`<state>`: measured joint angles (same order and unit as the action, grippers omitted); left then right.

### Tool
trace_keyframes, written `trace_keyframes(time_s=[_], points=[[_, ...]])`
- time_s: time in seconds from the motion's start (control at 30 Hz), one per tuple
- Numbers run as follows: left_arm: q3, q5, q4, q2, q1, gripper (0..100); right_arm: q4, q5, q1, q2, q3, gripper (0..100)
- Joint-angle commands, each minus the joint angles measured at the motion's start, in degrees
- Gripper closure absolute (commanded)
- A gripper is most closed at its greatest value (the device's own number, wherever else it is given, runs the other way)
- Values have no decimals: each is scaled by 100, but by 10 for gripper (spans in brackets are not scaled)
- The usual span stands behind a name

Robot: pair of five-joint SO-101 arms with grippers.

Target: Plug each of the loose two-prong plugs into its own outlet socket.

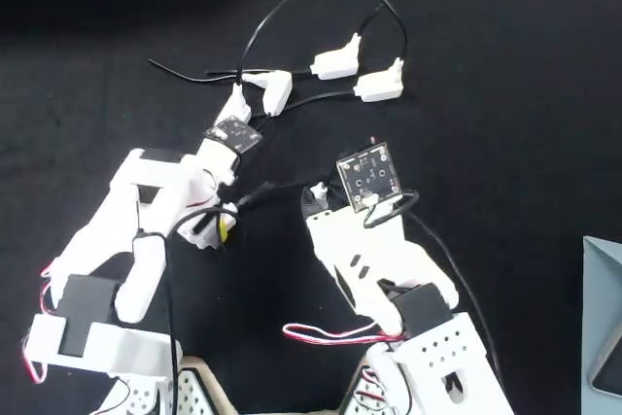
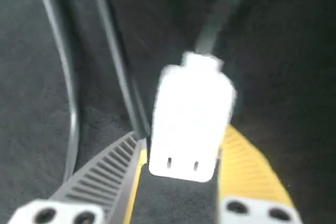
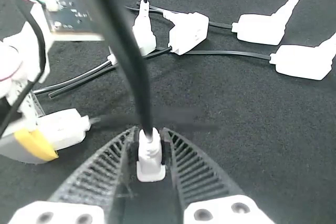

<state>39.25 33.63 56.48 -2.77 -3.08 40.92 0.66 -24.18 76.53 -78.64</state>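
My left gripper [image 2: 181, 156] is closing on a white plug [image 2: 191, 114], between its grey ribbed finger and its yellow finger; a black cord leaves the plug's far end. From above, this gripper [image 1: 216, 225] sits left of centre. My right gripper [image 3: 149, 150] is shut on a smaller white plug [image 3: 149, 158] whose black cord rises close past the camera. Seen from above, the right gripper [image 1: 316, 199] is a short way right of the left one. Several white outlet sockets on black cords lie farther back [image 1: 336, 60] [image 1: 381, 85] [image 1: 275, 89].
Black cloth covers the table [image 1: 505, 143]. Loose black cords [image 1: 194, 75] cross the back left of it. A grey object [image 1: 604, 318] stands at the right edge. Open cloth lies to the right of the sockets.
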Motion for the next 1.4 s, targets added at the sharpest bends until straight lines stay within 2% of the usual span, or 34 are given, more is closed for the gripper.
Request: trace_keyframes(time_s=[0.0, 0.13, 0.3, 0.37, 0.47, 0.5, 0.6, 0.87, 1.1, 1.23, 1.37], points=[[-145, -26, -53, -88, -277, 871, 26, -53, 88, 57, 154, 985], [-163, -457, -97, -325, -769, 936, 26, -53, 88, 75, 154, 985], [-400, -712, -97, -316, -1042, 927, 149, -53, 88, 92, 163, 985], [-426, -782, -79, -281, -1042, 863, 149, -53, 88, 92, 163, 985], [-382, -1073, -53, -325, -989, 710, 149, -53, 88, 92, 163, 985], [-400, -1213, -44, -334, -945, 685, 149, -53, 88, 92, 163, 985], [-514, -1257, -9, -334, -857, 695, 149, -53, 88, 92, 163, 985], [-1279, -1292, 985, -580, -198, 698, 149, -53, 88, 92, 198, 985], [-998, -1310, 1284, -2110, 541, 699, 149, -53, 88, 48, 295, 985], [-497, -1670, 1257, -3121, 1086, 773, 149, -44, 62, 48, 330, 985], [145, -1705, 1248, -3903, 1569, 887, 105, -44, 44, 40, 356, 985]])
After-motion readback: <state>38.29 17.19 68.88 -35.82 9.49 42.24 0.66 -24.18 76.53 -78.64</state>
